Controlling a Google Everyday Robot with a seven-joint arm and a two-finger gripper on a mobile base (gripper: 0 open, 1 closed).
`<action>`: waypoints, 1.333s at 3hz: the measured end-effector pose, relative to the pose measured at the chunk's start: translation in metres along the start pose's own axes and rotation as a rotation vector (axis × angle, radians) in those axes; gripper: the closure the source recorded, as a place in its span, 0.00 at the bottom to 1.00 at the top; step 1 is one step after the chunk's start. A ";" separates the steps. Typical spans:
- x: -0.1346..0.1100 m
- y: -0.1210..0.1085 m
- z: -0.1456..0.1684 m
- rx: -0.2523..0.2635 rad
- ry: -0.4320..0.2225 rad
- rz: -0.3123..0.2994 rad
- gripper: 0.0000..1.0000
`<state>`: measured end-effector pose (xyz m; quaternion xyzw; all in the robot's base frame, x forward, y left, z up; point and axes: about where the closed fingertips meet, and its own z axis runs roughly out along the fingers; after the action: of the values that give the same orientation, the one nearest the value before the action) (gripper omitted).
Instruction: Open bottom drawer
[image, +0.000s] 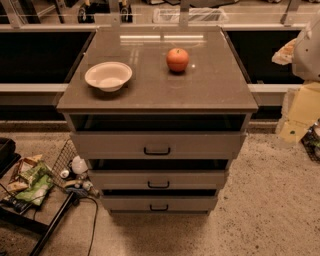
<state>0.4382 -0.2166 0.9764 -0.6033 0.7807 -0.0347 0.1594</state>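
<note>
1. Camera view looks down on a grey-brown cabinet (235, 150) with three drawers stacked in its front face. Its counter (215, 90) carries a pale bowl (108, 76) at about 10 o'clock and a round orange-red fruit (177, 59) at about 12 o'clock.
2. From where I stand, the bottom drawer (125, 203) sits at 6 o'clock, lowest of the three and just above the floor. Its small black loop handle (159, 207) is at the middle of its front.
3. A thin dark strip runs along the top of that front, much as over the middle drawer (125, 180) and the top drawer (110, 145). I judge it is not pulled out yet, or hardly at all.
4. The pincer (307, 50) seems to be the pale grey-white shape at the right edge, around 2 o'clock. It is well apart from the cabinet front and far from the handle. It is fully open, and has hold of nothing.
5. So nothing of the job looks done. What is left, as I read it, is the whole of it: bring the pincer down to 6 o'clock, take the loop handle, and draw the drawer out.
6. Packets and small clutter (30, 182) lie on the floor at 8 o'clock, beside the cabinet.
</note>
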 end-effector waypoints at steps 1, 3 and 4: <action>0.000 0.000 0.000 0.000 0.000 0.000 0.00; 0.005 0.030 0.069 0.012 0.001 0.028 0.00; 0.001 0.054 0.130 0.026 0.010 0.016 0.00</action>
<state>0.4257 -0.1853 0.8403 -0.5949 0.7856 -0.0466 0.1635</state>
